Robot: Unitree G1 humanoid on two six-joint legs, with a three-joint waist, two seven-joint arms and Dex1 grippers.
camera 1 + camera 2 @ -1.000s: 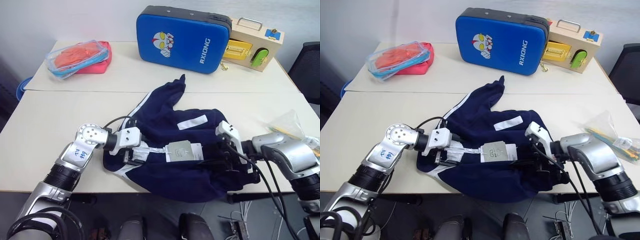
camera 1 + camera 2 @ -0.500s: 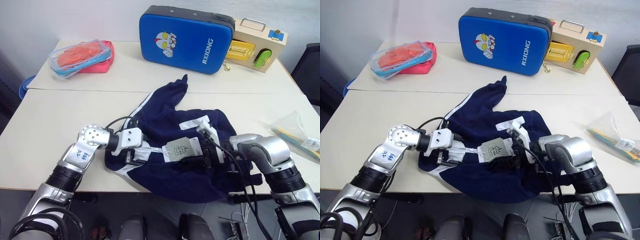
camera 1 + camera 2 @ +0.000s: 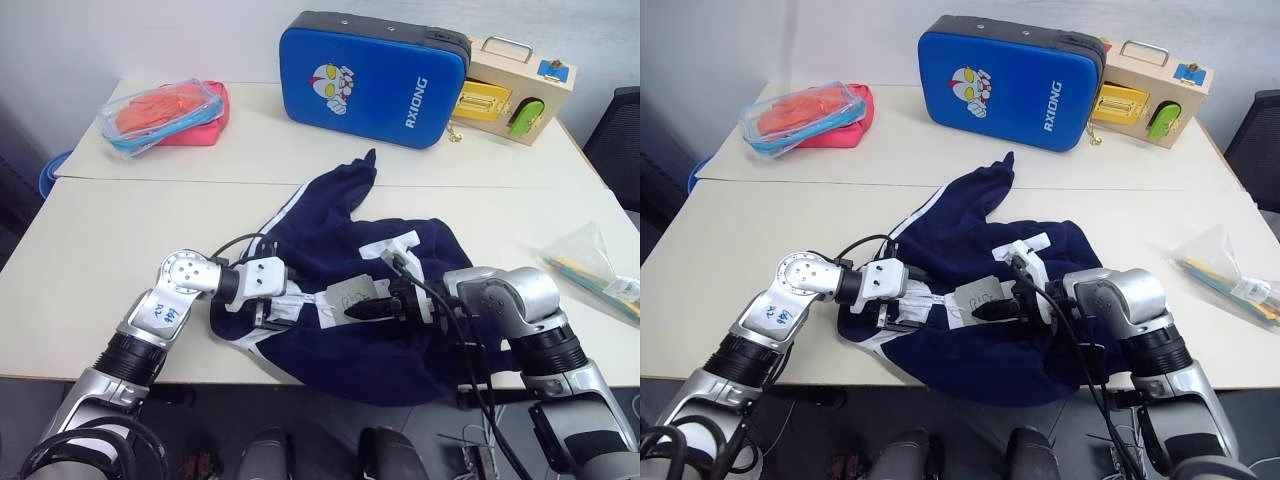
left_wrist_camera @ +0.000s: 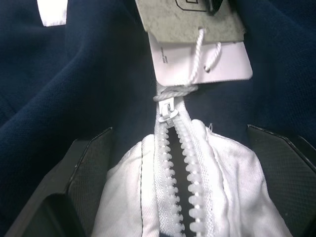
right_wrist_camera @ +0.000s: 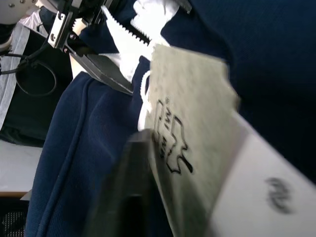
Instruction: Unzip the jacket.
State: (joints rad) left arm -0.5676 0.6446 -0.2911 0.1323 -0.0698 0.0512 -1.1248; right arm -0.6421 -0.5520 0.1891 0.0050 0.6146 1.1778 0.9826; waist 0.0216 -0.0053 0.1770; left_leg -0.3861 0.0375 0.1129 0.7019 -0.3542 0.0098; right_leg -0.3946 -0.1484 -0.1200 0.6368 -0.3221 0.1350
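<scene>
The navy-blue jacket [image 3: 340, 250] lies crumpled on the near half of the table [image 3: 100, 250]. Its white zipper [image 4: 180, 168] runs between the fingers [image 4: 84, 182] of my left gripper [image 3: 272, 312], which stand wide apart on either side of the white zipper end. The zipper pull [image 4: 167, 109] sits just past them, tied by a white string to the grey-white tag [image 3: 345, 293]. From the right, my right gripper [image 3: 358, 308] is closing on that tag. In the right wrist view the tag [image 5: 192, 123] lies against one dark finger [image 5: 131, 192].
At the back of the table stand a blue padded case with a cartoon face [image 3: 372, 78] and a wooden latch box [image 3: 510, 90]. A clear pouch of orange and pink cloth [image 3: 160, 112] lies back left. A clear plastic bag [image 3: 590, 262] lies at the right edge.
My right gripper has swung left across the jacket to the tag and is closing on it, tilting the tag. The left gripper has stayed in place at the zipper end.
</scene>
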